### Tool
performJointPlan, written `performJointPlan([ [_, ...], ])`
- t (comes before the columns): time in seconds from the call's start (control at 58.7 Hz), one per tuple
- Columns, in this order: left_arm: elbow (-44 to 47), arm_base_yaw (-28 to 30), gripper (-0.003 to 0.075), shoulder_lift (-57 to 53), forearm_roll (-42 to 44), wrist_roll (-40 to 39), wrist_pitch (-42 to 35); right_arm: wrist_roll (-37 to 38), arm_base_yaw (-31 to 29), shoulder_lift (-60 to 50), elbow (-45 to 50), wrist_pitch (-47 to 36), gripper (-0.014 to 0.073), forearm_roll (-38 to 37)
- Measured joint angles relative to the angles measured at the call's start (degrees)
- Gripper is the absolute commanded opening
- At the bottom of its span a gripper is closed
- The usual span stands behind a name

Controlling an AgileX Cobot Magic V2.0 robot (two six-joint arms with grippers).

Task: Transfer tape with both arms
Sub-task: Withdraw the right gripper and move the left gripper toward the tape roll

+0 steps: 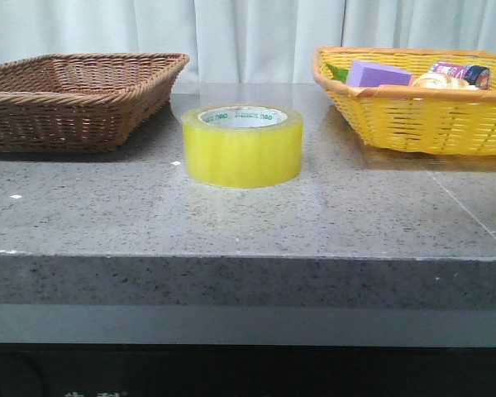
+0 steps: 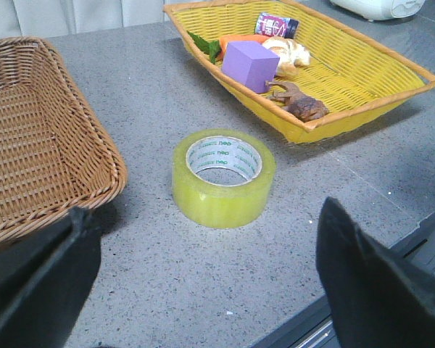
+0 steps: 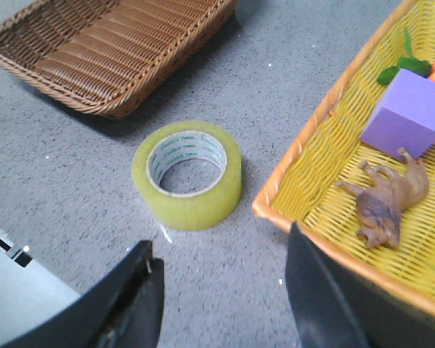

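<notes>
The tape (image 1: pixel 243 145) is a squat roll of translucent yellow packing tape lying flat on the grey stone table, between the two baskets. It also shows in the left wrist view (image 2: pixel 224 179) and in the right wrist view (image 3: pixel 188 175). My left gripper (image 2: pixel 203 279) is open and empty, held above the table short of the tape. My right gripper (image 3: pixel 221 290) is open and empty, also short of the tape, next to the yellow basket's rim. Neither gripper shows in the front view.
An empty brown wicker basket (image 1: pixel 74 95) stands at the left. A yellow basket (image 1: pixel 413 112) at the right holds a purple block (image 3: pixel 406 112), a brown toy animal (image 3: pixel 384 203), a small jar and other items. The table's front edge (image 1: pixel 248 258) is near.
</notes>
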Motion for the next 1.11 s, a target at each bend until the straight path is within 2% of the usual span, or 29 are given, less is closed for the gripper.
performJointPlan([
  [0.221,0.00,0.00,0.0601,0.64,0.15,0.00,0.93,0.00,0.00,-11.45,6.63,0.00,0.0412,0.00],
  [0.375,-2.64,0.00,0.0601,3.46,0.27,2.43,5.10,0.00,0.00,-13.46,7.67,0.00,0.0412,0.00],
  [0.647,-14.93,0.00,0.0601,17.54,0.40,12.78,14.93,0.00,0.00,-13.46,7.80,0.00,0.0412,0.00],
  [0.8,-22.80,0.00,0.0601,26.91,0.03,14.95,21.07,0.00,0.00,-13.46,7.80,0.00,0.0412,0.00],
  [1.107,-39.38,0.00,0.0600,44.63,-7.16,25.76,30.10,0.00,0.00,-13.46,7.80,0.00,0.0412,0.00],
])
